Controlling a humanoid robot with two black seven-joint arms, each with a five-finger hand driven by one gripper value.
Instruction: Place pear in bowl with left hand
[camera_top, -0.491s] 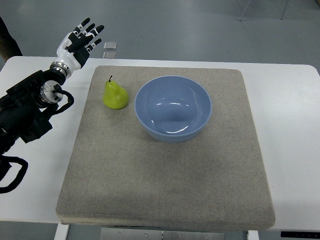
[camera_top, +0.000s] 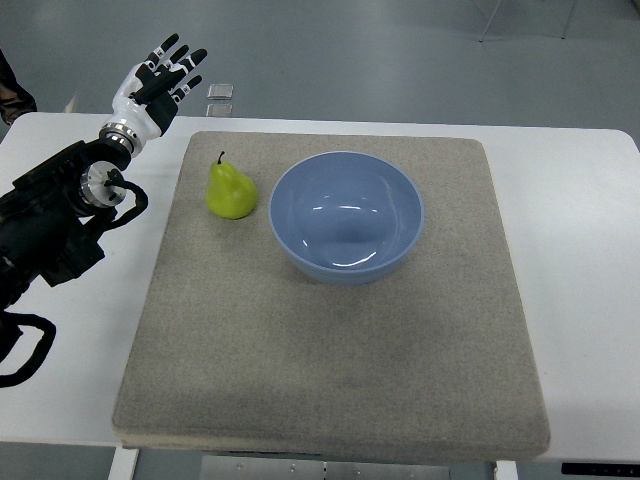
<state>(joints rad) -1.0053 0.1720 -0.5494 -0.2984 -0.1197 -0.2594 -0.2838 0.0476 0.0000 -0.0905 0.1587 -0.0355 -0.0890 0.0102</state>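
Observation:
A yellow-green pear (camera_top: 230, 190) with a dark stem stands upright on the grey mat (camera_top: 330, 350), just left of the blue bowl (camera_top: 346, 216). The bowl is empty and sits at the mat's upper middle. My left hand (camera_top: 160, 80) is raised past the table's far left edge, up and left of the pear, its fingers spread and holding nothing. Its black arm (camera_top: 50, 225) comes in from the left edge. The right arm does not show.
The mat lies on a white table (camera_top: 580, 250). Two small clear squares (camera_top: 220, 98) lie on the floor beyond the table's far edge. A person's dark sleeve (camera_top: 10, 90) shows at the far left.
The person's sleeve at the far left edge has shifted slightly. My left hand, the pear and the bowl hold the same places.

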